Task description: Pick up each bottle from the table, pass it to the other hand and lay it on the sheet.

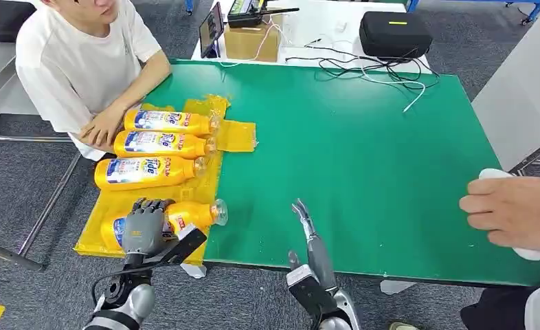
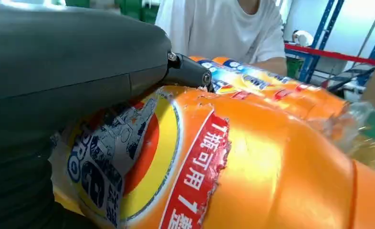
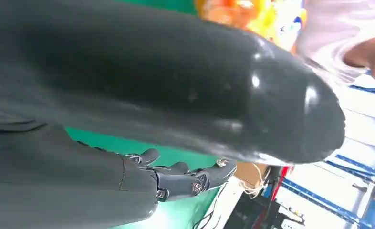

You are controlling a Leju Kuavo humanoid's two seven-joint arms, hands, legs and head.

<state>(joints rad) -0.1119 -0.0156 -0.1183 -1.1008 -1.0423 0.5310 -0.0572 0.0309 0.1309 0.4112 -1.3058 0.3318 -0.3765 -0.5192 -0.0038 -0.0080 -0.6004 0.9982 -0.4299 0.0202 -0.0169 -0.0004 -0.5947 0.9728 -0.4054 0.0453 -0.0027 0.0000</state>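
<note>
The green table is matte and flat, and the yellow sheet at its left edge is glossy, crinkled film. Three smooth orange bottles lie there in a row. A fourth bottle lies nearest me, the left hand wrapped over its label. The right hand hangs empty, fingers straight. I reckon that round, slick plastic could roll off the sheet's edge on release.

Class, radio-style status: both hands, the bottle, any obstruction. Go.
Left hand gripping fourth bottle on the yellow sheet. Right hand open, empty, over green table. Three bottles already laid. Person's hand at table's right edge.
</note>
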